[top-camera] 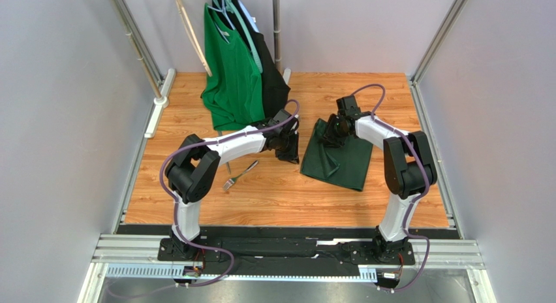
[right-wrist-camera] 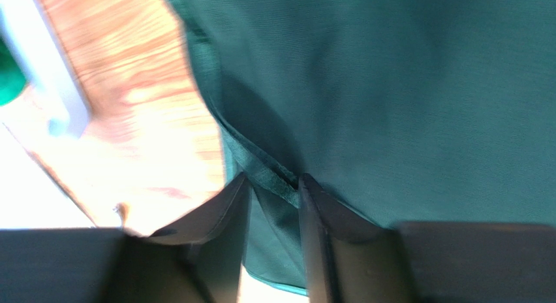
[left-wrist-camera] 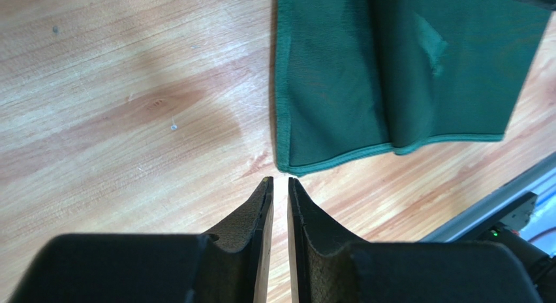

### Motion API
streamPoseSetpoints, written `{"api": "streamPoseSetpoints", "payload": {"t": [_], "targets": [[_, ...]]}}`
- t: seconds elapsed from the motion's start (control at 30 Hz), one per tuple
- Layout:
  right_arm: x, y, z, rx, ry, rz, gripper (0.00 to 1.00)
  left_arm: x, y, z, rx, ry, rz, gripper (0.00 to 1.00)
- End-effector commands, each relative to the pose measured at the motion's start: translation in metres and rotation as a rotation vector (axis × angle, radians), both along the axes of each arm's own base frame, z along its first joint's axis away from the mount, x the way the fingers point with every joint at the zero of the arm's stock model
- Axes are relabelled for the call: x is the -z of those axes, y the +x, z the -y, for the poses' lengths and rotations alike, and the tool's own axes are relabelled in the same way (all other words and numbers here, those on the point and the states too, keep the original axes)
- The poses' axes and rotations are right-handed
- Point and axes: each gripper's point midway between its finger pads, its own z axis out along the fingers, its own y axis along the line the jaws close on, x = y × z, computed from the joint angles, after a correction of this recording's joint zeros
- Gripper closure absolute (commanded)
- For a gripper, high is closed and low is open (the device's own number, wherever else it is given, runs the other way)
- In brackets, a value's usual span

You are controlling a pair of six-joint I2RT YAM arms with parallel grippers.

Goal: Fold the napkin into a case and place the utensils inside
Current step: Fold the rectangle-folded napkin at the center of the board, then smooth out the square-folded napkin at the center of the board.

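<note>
Wooden counter: napkin folded toward the right edge, fork left of centre. My left jaws a slit apart, empty, just beside the napkin's corner; right jaws parted astride a fold.

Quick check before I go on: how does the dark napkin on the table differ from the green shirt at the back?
The napkin is darker forest green; the T-shirt is brighter. The napkin lies partly folded on the table; the T-shirt hangs upright at the back. Both are plain green cloth.
</note>
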Motion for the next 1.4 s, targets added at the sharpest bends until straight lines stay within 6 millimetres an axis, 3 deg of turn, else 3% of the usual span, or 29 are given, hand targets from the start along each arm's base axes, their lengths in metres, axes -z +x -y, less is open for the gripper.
{"api": "streamPoseSetpoints", "payload": {"t": [0.0,0.03,0.07,0.1,0.13,0.2,0.3,0.33,0.37,0.4,0.43,0.47,0.5,0.67,0.8,0.9,1.13,1.37], "targets": [[-0.055,0.016,-0.027,-0.147,0.151,0.172,0.54,-0.043,0.001,0.005,0.013,-0.077,0.059,0.77],[-0.065,0.016,-0.028,-0.159,0.195,0.201,0.52,-0.047,0.001,0.004,0.019,-0.079,0.065,0.76],[-0.064,0.012,-0.015,-0.120,0.239,0.178,0.51,-0.049,0.000,0.004,0.022,-0.079,0.066,0.76],[-0.082,0.003,-0.014,-0.139,0.298,0.206,0.50,-0.053,0.001,0.006,0.025,-0.090,0.072,0.75],[-0.085,0.000,-0.005,-0.126,0.297,0.228,0.48,-0.058,0.002,0.009,0.032,-0.102,0.079,0.74],[-0.076,-0.012,0.031,-0.046,0.194,0.239,0.46,-0.062,-0.001,0.021,0.077,-0.151,0.065,0.73],[-0.057,-0.032,0.057,0.012,0.143,0.192,0.46,-0.074,0.005,0.054,0.132,-0.229,0.075,0.73],[-0.050,-0.038,0.062,0.023,0.132,0.164,0.53,-0.077,0.004,0.065,0.160,-0.260,0.066,0.74],[-0.046,-0.042,0.069,0.043,0.116,0.153,0.58,-0.065,0.005,0.076,0.181,-0.256,0.051,0.75],[-0.036,-0.051,0.072,0.053,0.105,0.127,0.65,-0.082,0.006,0.095,0.210,-0.281,0.088,0.76],[-0.036,-0.053,0.075,0.073,0.098,0.128,0.79,-0.080,0.008,0.100,0.213,-0.262,0.094,0.76],[-0.035,-0.054,0.074,0.067,0.103,0.134,0.80,-0.067,0.006,0.107,0.224,-0.237,0.084,0.78],[-0.032,-0.054,0.072,0.056,0.113,0.145,0.81,-0.077,0.010,0.112,0.219,-0.244,0.101,0.79],[-0.004,-0.067,0.074,0.044,0.076,0.077,0.94,-0.054,0.016,0.085,0.111,-0.111,0.094,0.85],[0.004,-0.081,0.077,0.038,0.058,0.064,0.98,-0.026,0.007,0.058,0.101,-0.005,0.080,0.88],[0.008,-0.087,0.064,0.021,0.088,0.070,1.00,-0.010,0.001,0.043,0.079,0.038,0.062,0.91],[0.020,-0.095,0.030,-0.039,0.115,0.058,1.00,0.006,0.003,0.021,0.052,0.114,0.076,0.94],[0.011,-0.090,0.030,-0.030,0.114,0.081,1.00,0.037,-0.008,0.014,0.051,0.143,0.002,0.95]]}}
